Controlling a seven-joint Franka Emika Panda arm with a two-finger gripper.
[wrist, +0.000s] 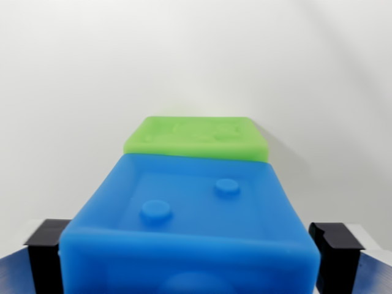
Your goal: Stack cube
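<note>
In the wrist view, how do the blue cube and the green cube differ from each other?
The blue cube lies near the camera, between the gripper's black fingers; the green cube lies beyond it on the white surface. The blue cube's top shows two round studs; the green cube's marks are too faint to tell. Both look like smooth, rounded plastic.

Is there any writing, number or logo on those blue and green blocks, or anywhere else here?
None can be read.
Blue cube: only two raised round studs, no text.
Green cube: faint raised shapes on top, too blurred to read.
</note>
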